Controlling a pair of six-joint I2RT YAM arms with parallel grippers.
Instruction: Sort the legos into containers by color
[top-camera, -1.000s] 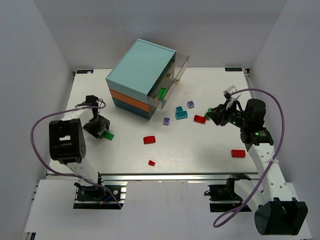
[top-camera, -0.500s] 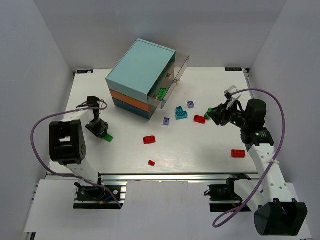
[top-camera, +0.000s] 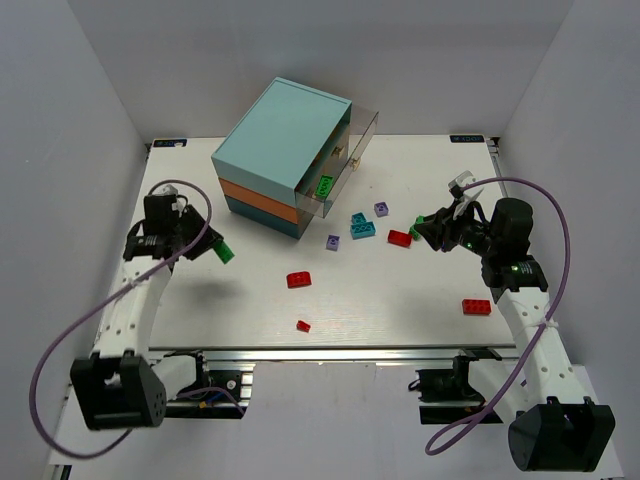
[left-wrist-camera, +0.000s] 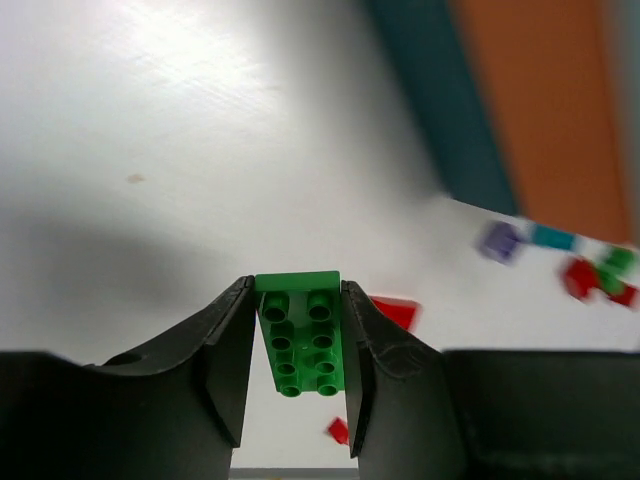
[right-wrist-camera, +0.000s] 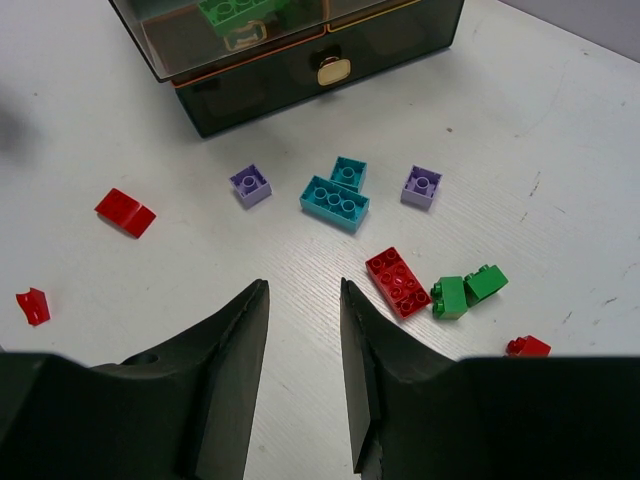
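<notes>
My left gripper (left-wrist-camera: 296, 292) is shut on a green lego (left-wrist-camera: 300, 335), held by its long sides above the table, left of the chest (top-camera: 285, 155). In the top view the same green lego (top-camera: 224, 252) shows at the left gripper (top-camera: 208, 246). The chest's top drawer (top-camera: 350, 160) stands pulled out with a green lego (top-camera: 325, 186) inside. My right gripper (right-wrist-camera: 303, 288) hovers open over bare table. Just beyond it lie a red lego (right-wrist-camera: 398, 281), two green ones (right-wrist-camera: 467, 290), a teal pair (right-wrist-camera: 340, 195) and two lavender ones (right-wrist-camera: 250, 184) (right-wrist-camera: 421, 186).
More red legos lie loose: one at mid-table (top-camera: 298, 280), a small one nearer the front (top-camera: 303, 326), and one at the right by the right arm (top-camera: 476, 307). White walls close off the table's left, right and back.
The left gripper closed on the green lego and lifted it off the table, carrying it slightly back and right. The right arm has not moved.
</notes>
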